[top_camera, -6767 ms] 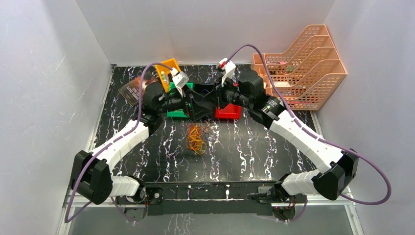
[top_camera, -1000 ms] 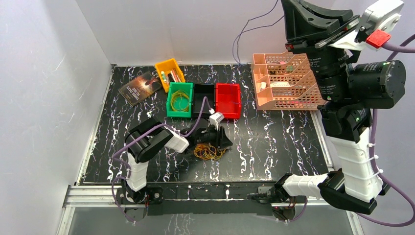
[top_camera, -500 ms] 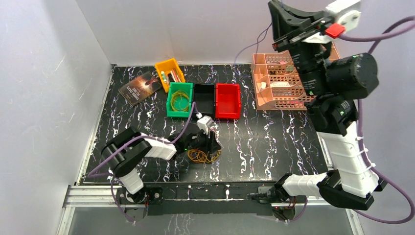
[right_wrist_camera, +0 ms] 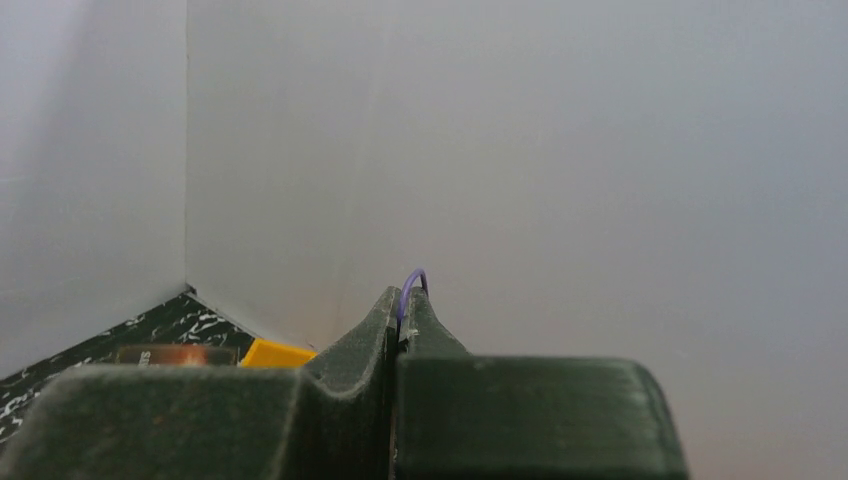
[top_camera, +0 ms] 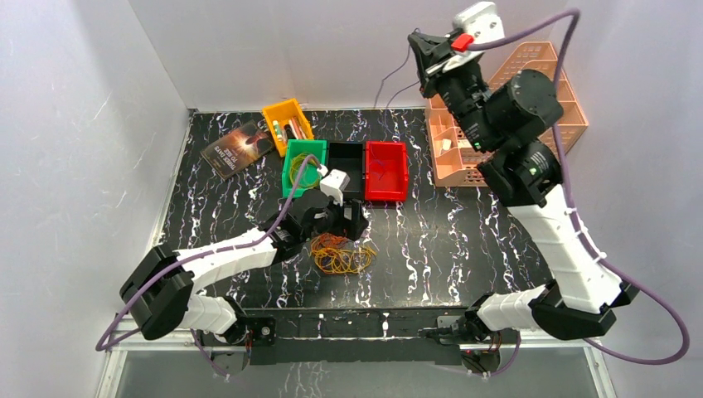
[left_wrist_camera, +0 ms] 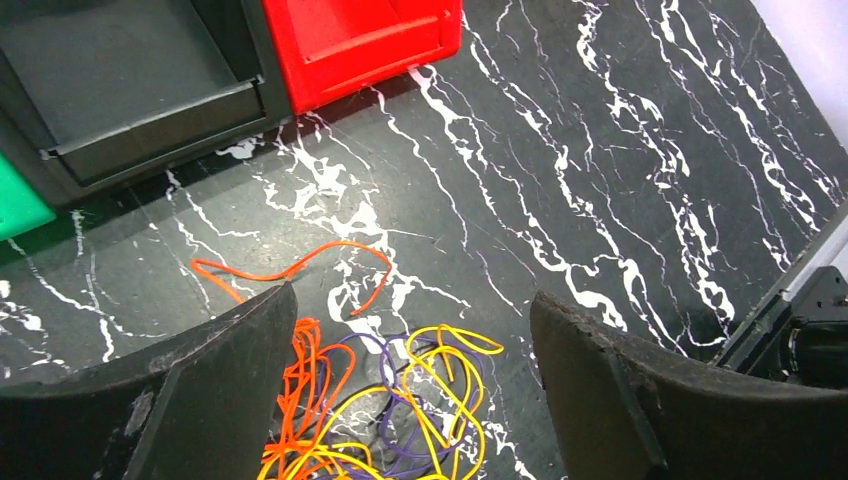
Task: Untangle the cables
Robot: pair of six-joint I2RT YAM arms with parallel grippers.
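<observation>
Top external view: black surface [top_camera: 472,240] with white marble-like veining, boxed in by plain white walls [top_camera: 83,166] on the left, far and right sides. Cables [top_camera: 340,255] lie as one loose bunch of thin wiry loops near the middle of the surface, toward the near edge. Bare surface shows on the bunch's left, right and near sides, and the widest bare stretch runs to the right edge. Left wrist view shows orange, yellow and purple strands, count can't be told; one orange strand trails toward the bins. Left gripper [left_wrist_camera: 412,300] hangs low over the far side of the bunch, two dark curved fingers spread wide, nothing clamped. Right gripper [right_wrist_camera: 401,305] sits high above the far right corner, fingers pressed together and pinching one thin purple cable [right_wrist_camera: 415,271]. That cable droops in front of the far wall; lower end can't be made out. Four small hard plastic bins, boxy, open tops: green bin [top_camera: 297,192], black bin [top_camera: 346,153] and red bin [top_camera: 386,195] touch in a row just beyond the left gripper. Yellow bin [top_camera: 272,112] sits at the far edge, askew. Green bin holds yellow loops [top_camera: 305,170]. One peach lattice tray rack [top_camera: 450,170], tiered, stands in the far right corner, partly hidden by the right arm [top_camera: 572,240]. One flat dark book [top_camera: 239,148] lies near the far left corner.
</observation>
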